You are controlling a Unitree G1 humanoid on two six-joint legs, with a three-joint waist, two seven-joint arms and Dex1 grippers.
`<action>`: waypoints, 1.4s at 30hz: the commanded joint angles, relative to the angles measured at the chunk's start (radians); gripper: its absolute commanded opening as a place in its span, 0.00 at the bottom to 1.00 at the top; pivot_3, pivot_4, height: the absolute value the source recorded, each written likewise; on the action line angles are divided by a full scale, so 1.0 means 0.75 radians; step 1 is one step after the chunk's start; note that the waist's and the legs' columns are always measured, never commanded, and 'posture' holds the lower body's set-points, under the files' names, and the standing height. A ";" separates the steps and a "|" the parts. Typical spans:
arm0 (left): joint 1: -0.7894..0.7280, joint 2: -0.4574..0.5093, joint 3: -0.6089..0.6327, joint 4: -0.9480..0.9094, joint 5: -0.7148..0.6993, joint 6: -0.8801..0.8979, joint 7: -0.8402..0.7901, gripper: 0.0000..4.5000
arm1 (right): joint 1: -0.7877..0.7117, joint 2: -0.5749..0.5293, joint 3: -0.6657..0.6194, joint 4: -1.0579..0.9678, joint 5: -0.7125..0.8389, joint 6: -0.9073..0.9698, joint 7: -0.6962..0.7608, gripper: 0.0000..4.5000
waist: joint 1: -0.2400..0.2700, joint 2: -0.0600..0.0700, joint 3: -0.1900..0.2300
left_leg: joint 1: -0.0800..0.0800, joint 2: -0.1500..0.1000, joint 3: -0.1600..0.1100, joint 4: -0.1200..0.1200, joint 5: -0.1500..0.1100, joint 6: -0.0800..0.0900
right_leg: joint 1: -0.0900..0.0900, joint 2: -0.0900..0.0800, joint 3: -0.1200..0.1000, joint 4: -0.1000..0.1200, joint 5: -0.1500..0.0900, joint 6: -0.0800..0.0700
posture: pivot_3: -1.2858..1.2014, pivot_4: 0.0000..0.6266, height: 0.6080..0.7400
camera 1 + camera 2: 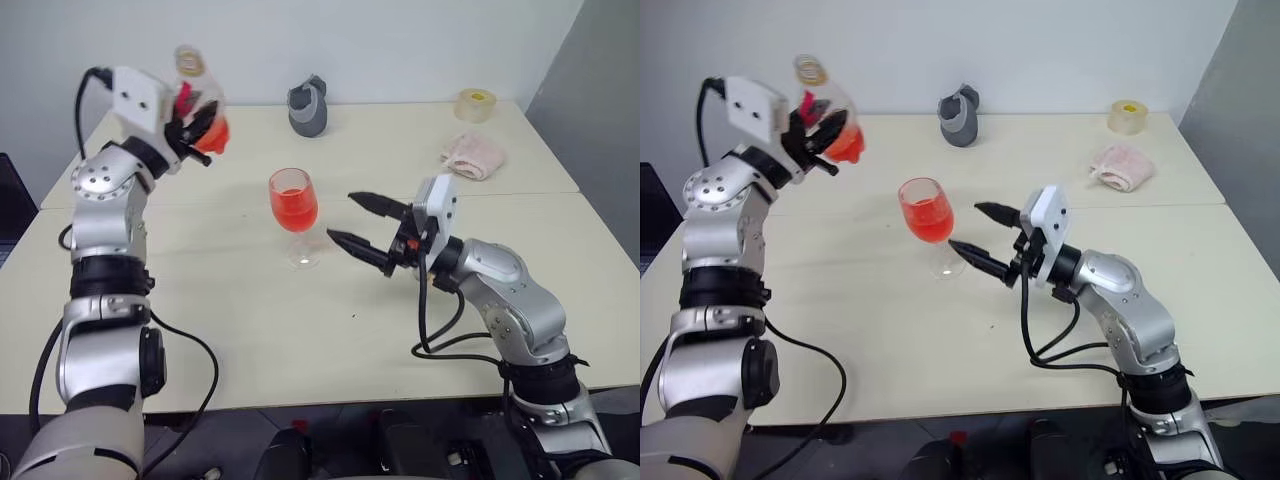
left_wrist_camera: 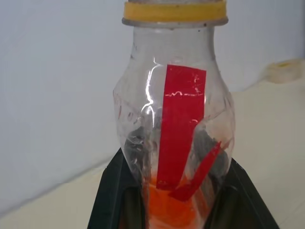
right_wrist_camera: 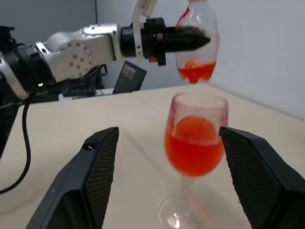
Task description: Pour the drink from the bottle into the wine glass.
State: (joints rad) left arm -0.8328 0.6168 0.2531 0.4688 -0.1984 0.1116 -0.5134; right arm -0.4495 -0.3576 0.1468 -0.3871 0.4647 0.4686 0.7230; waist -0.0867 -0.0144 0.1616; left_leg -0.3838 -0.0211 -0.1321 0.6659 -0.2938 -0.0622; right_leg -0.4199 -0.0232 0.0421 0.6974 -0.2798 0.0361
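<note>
bottle base hidden btwn fingers, glass foot cropped

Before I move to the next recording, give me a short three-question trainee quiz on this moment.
1. True or false: the wine glass stands on the table with red drink in its bowl.
2. Which gripper holds the bottle? A) left gripper B) right gripper C) neither
3. Fill in: the right gripper's two black fingers stand ____, beside the wine glass without touching it.

Key: 1 true; 2 A, the bottle is held upright above the table's left side, a little drink left in its bottom; 3 open.
</note>
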 commanded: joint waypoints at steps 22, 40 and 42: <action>0.514 -0.257 0.138 -0.238 -0.101 0.019 0.254 0.22 | 0.248 -0.027 0.071 -0.064 -0.084 -0.206 0.053 0.80 | 0.055 -0.006 -0.004 | 0.002 -0.001 0.003 0.002 0.000 0.000 | 0.005 -0.002 0.000 -0.003 0.000 0.000 | 0.52 0.24 1.00; 0.515 -0.235 0.125 -0.200 -0.099 -0.007 0.239 0.91 | 0.180 0.004 0.062 0.006 -0.110 -0.232 0.052 0.80 | 0.055 -0.006 -0.004 | 0.003 -0.001 0.002 0.002 0.000 0.000 | 0.007 -0.002 0.000 -0.005 0.000 0.000 | 0.52 0.24 1.00; 0.536 -0.234 0.127 -0.230 -0.102 0.005 0.241 1.00 | 0.172 0.005 0.062 0.017 -0.110 -0.236 0.053 0.80 | 0.055 -0.006 -0.004 | 0.003 -0.001 0.001 0.002 0.000 0.000 | 0.007 -0.002 -0.001 -0.005 0.000 0.000 | 0.52 0.24 1.00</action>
State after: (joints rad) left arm -0.4386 0.4191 0.3380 0.3539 -0.2682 0.1112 -0.3358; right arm -0.3038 -0.3616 0.2100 -0.3640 0.3757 0.3148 0.7598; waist -0.0452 -0.0187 0.1587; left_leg -0.3814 -0.0219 -0.1311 0.6670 -0.2939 -0.0624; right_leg -0.4147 -0.0249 0.0417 0.6935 -0.2797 0.0361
